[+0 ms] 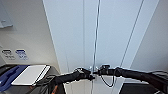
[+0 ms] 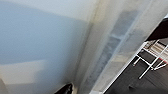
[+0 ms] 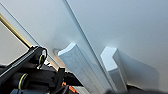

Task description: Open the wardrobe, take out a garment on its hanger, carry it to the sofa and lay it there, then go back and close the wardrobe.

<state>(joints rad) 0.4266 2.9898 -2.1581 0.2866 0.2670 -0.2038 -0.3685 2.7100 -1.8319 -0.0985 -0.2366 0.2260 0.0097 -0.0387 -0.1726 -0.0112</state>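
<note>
Facing the shut wardrobe point(image 1: 75, 35), both arms at its seam, paired handles point(image 3: 75, 65) close in right wrist view, pincer states untellable.

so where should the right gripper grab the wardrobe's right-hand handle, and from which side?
Probably the small raised handle right of the centre seam on the wardrobe. It's a narrow block standing proud of the flat door, so come straight at the door face and close across its two long sides. The right gripper is already at the seam, facing the left gripper.
</note>
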